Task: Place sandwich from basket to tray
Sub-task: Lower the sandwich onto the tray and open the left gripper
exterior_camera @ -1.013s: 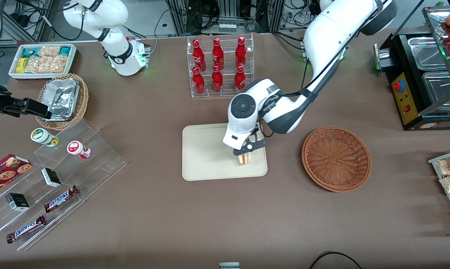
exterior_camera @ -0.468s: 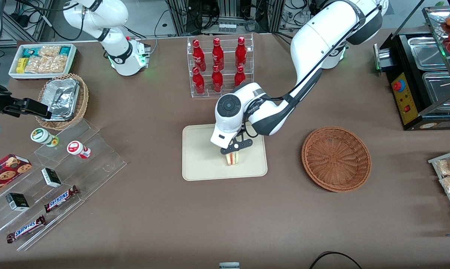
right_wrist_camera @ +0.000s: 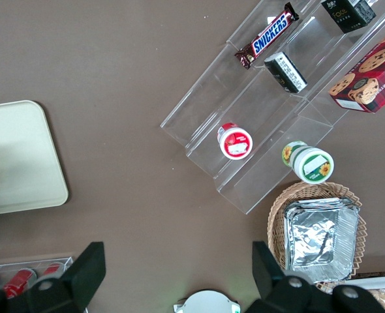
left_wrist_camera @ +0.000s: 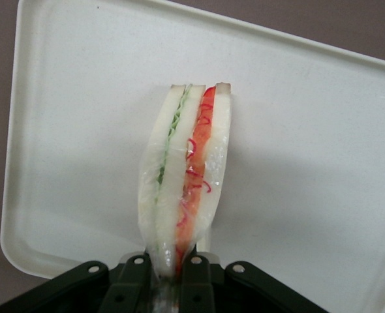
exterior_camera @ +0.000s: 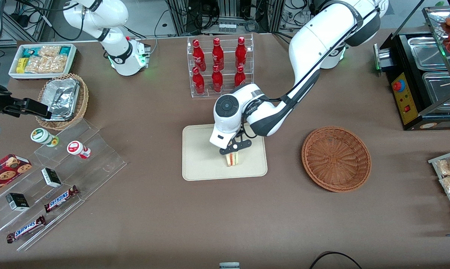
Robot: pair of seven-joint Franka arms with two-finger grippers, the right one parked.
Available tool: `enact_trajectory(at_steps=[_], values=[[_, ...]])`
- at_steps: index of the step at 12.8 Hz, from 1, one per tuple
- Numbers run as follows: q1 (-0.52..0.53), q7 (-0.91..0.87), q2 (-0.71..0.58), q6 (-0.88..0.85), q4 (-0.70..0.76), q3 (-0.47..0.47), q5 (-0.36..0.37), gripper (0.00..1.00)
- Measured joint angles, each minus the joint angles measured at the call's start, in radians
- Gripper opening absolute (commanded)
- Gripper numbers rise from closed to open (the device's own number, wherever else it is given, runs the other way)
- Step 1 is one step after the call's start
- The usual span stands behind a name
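claw (exterior_camera: 232, 149) mine, over the tray (exterior_camera: 202, 157), gripping the sandwich (exterior_camera: 232, 159) | sandwich near the tray's front-camera edge | basket (exterior_camera: 336, 158) beside tray

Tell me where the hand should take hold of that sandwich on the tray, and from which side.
Pinch the sandwich across its two flat bread faces, coming down from above onto one narrow end. It stands on edge over the tray, filling stripe showing, so the broad faces suit the fingers. The hand is shut on it that way now.
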Motion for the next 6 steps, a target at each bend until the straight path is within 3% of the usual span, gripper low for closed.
enact_trajectory(at_steps=[4,5,6], values=[[-0.022,-0.024,0.027,0.002,0.021,0.019,0.023,0.0],[-0.03,-0.028,0.032,0.003,0.026,0.023,0.025,0.14],[-0.035,-0.033,0.033,0.003,0.031,0.025,0.026,0.89]])
